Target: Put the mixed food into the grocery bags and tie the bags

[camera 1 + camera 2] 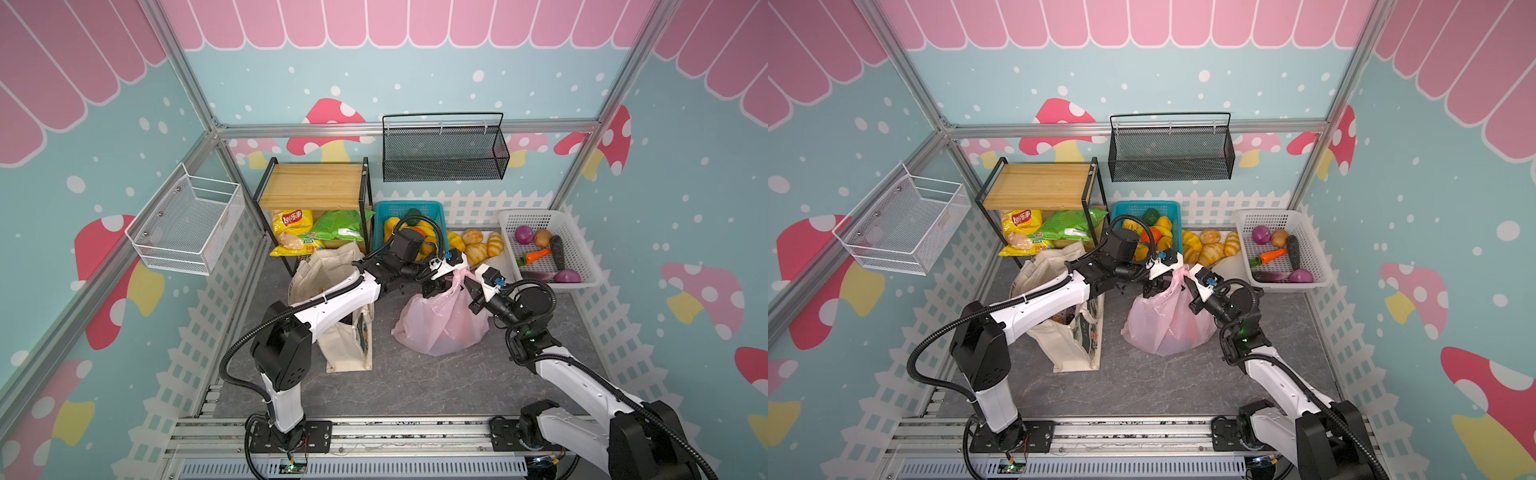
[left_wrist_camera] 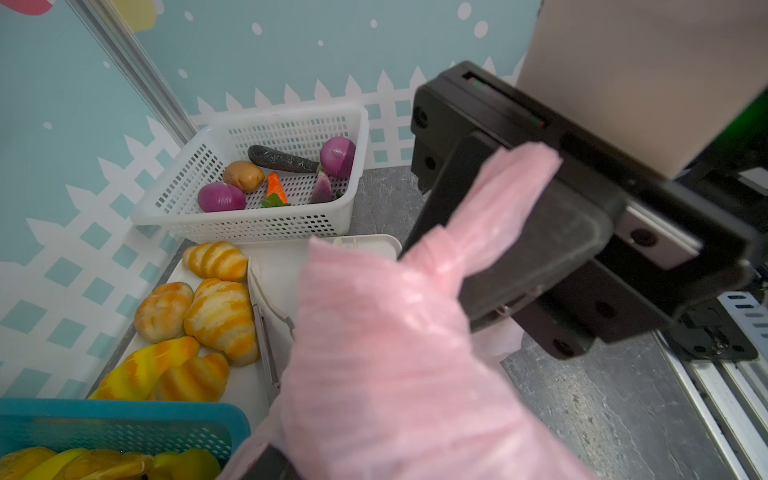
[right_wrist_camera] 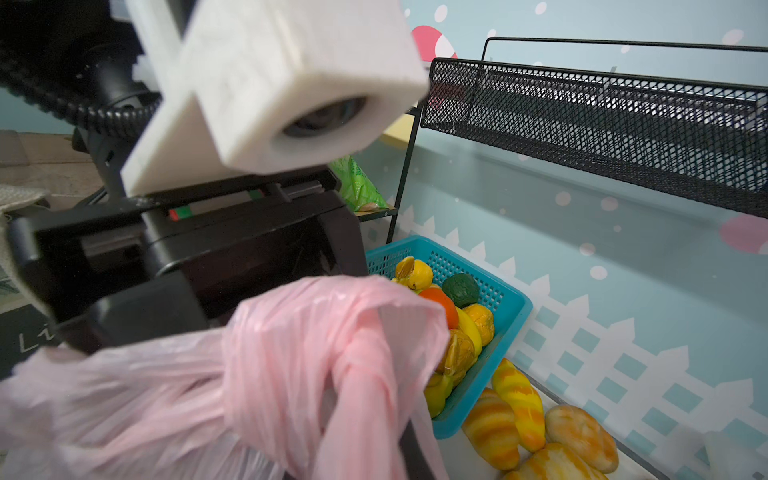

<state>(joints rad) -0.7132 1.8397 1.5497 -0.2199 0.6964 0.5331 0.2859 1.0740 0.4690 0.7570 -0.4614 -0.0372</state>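
The pink plastic grocery bag (image 1: 436, 328) stands bulging on the grey floor, its handles gathered and crossed at the top (image 3: 332, 332). My right gripper (image 1: 467, 284) is shut on one handle, which runs out between its fingers (image 2: 540, 249). My left gripper (image 1: 436, 289) is at the same bunch from the other side. Pink film drapes over its jaws, hiding how they stand. The cream canvas tote (image 1: 349, 345) stands under my left arm, with something purple in its mouth (image 1: 1065, 318). The mixed food is otherwise hidden inside the bags.
Behind the pink bag are a teal basket (image 1: 409, 206) of toy fruit, a white tray (image 2: 282, 270) of bread rolls and a white basket (image 1: 582, 266) of vegetables. A wooden shelf (image 1: 311, 185) holds yellow and green packets. A black mesh basket (image 1: 444, 158) hangs on the wall.
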